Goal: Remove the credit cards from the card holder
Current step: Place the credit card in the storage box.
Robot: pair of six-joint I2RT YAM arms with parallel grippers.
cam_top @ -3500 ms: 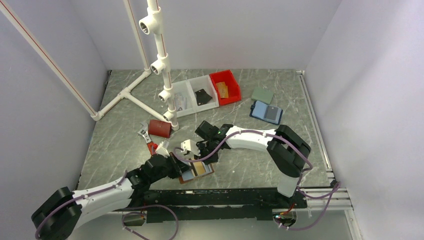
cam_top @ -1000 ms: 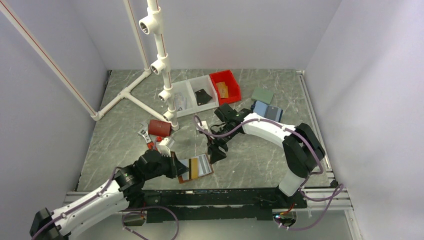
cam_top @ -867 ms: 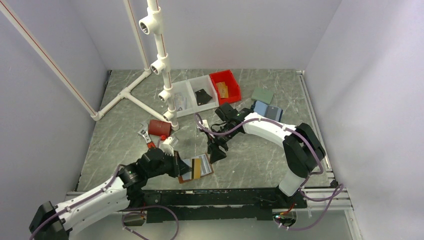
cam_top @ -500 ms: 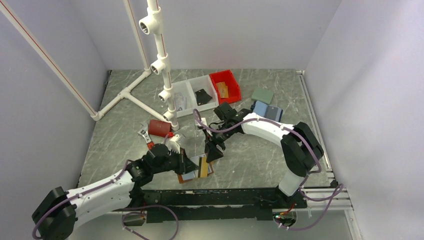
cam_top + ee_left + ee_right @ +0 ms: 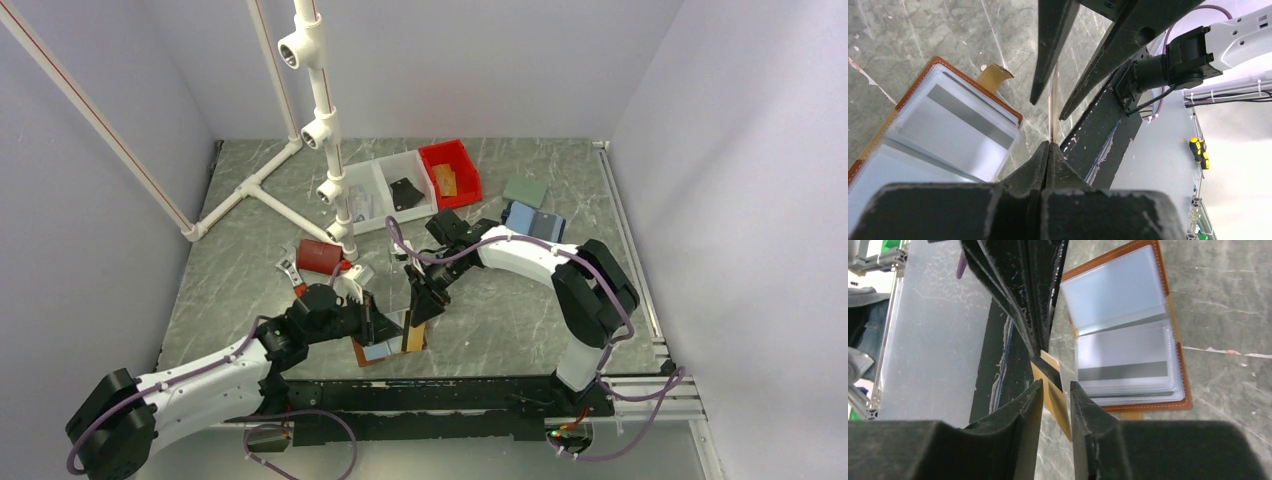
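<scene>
A few seconds ago the tan credit card [image 5: 1053, 396] lay flat in the open card holder [image 5: 1128, 340]. Now it stands on edge at the holder's right edge, pinched in the shut jaws of the left gripper [image 5: 1049, 145]. The right gripper [image 5: 421, 300] has come in over it, its jaws narrowed, with a gap showing on each side of the card. I judge 1 card is out and a handover is near.

Whether the card's lower edge touches the table is unclear. 1 pale striped card [image 5: 1123, 367] shows sleeved; deeper sleeves are unreadable.
</scene>
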